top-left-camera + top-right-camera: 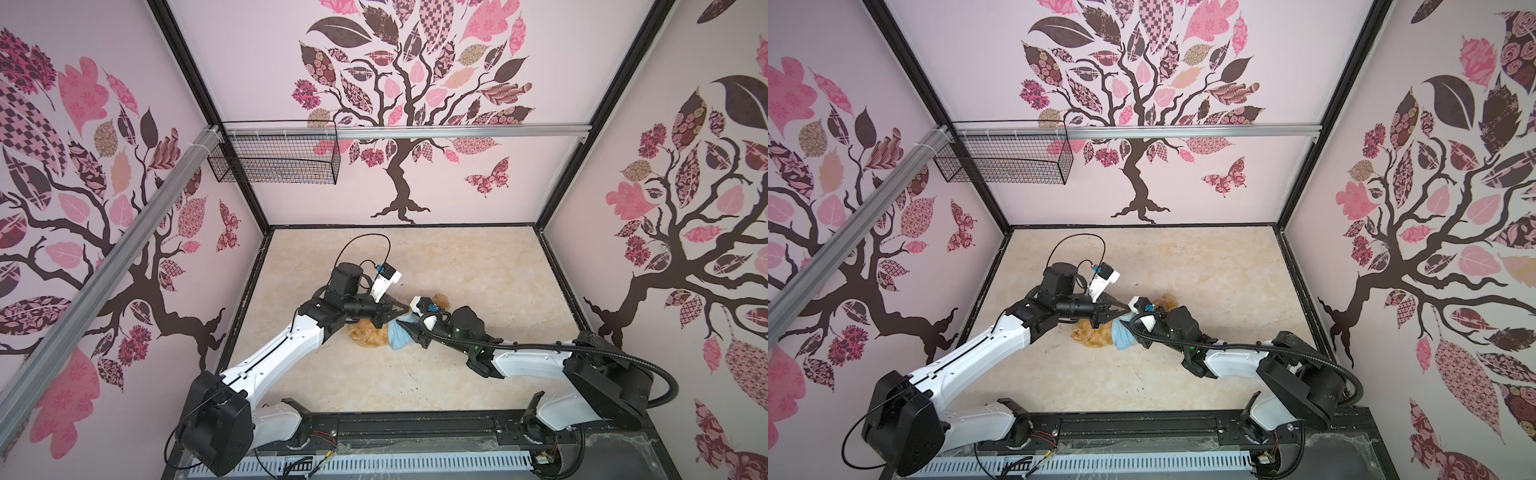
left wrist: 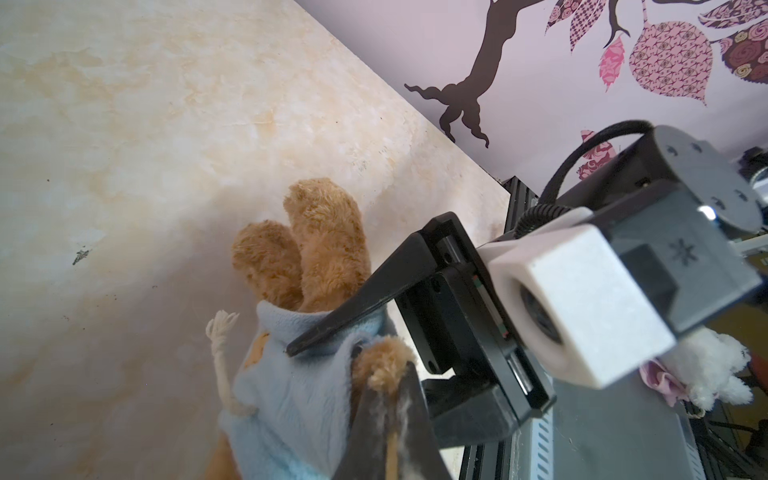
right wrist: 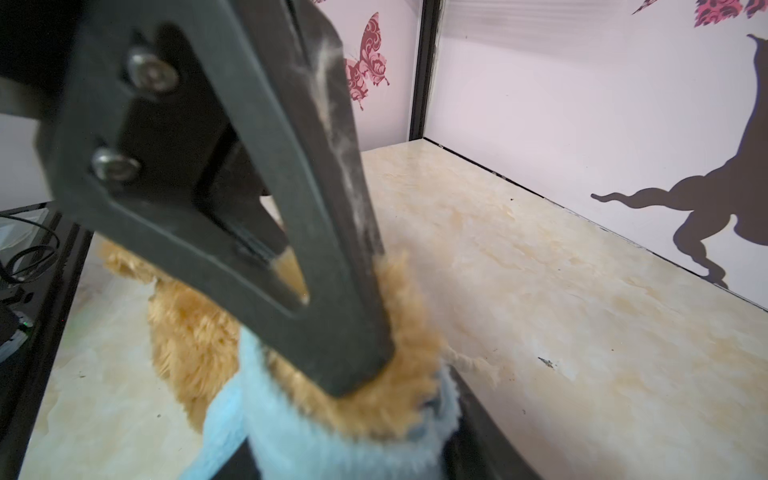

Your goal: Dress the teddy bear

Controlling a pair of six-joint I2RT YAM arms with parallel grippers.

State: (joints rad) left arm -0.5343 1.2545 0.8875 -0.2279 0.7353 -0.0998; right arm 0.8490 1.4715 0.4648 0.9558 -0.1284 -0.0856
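Where the bear is: the teddy bear (image 1: 368,336) is held up above the table (image 1: 457,266), near its middle, with one end tucked under the left arm's wrist.
Shirt: a light blue shirt (image 1: 398,338) wraps the bear's middle, and golden fur shows beyond both of its ends in both top views.
Limbs: in the left wrist view two furry limbs (image 2: 320,249) stick out side by side from one open end of the shirt and hang above the table.
Left gripper: the left gripper (image 1: 401,311) reaches in from the left, its jaws pressed together on a tuft of the bear's paw that pokes out through an opening of the shirt.
Fluff: pale fluff clings to its fingers (image 3: 340,187) in the right wrist view.
Right gripper: the right gripper (image 1: 405,326) comes in low from the right to the same opening, its tips just beside the left gripper's. Its jaws stand part-way apart, one on each side of the blue cloth. The cloth hides the pads, so I cannot tell whether they pinch it.
Right finger: in the left wrist view one dark finger (image 2: 340,320) lies along the shirt, touching it.
Cord: a pale cord (image 2: 220,365) hangs down the shirt's front, beside an orange patch (image 2: 258,349).
Basket: a wire basket (image 1: 274,160) hangs from the rail on the back wall, well apart from the bear.
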